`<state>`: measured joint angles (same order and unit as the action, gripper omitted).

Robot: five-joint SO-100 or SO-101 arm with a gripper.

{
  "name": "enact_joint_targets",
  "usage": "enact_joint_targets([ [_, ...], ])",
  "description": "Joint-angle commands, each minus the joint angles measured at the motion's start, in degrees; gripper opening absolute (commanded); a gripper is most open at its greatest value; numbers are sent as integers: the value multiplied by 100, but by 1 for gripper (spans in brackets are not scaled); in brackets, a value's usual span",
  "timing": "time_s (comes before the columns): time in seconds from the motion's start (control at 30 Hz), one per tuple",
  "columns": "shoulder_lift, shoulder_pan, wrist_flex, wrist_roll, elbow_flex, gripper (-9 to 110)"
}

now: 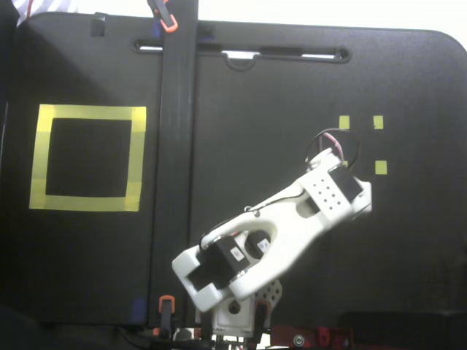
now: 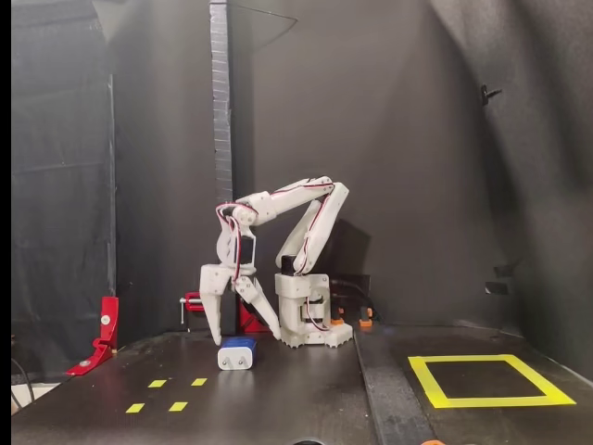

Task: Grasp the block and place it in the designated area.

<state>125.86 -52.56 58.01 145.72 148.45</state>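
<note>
White and plastic, the gripper hangs point-down in the side-on fixed view, its two tapered fingers spread wide like an inverted V, nothing pinched between them. Directly at 6 o'clock from that gap sits the block, a small boxy piece with a dark-blue top and a paler face toward the camera, lying on the black tabletop; the fingertips come down just beside its upper corners, and whether they touch it is too fine to tell. Red and black wires loop along the jointed white arm.

From above, the arm covers the block entirely, and the gripper itself is hidden beneath the wrist housing. Three small yellow tape squares show at about 1 o'clock from the wrist.

Well apart lies the designated area, a square frame of wide matte yellow tape with a black centre, at roughly 10 o'clock from the arm in the top-down view and at 4 o'clock from the block in the side-on one. Orange clamps grip the table edges.
</note>
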Motion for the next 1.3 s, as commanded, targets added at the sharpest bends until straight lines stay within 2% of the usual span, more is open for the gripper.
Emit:
enact_joint_targets([
  [0.0, 114, 0, -211, 35, 97, 41],
  [0.7, -422, 9, -1169, -53, 562, 41],
  [1.27, -334, 62, -1151, -88, 712, 41],
])
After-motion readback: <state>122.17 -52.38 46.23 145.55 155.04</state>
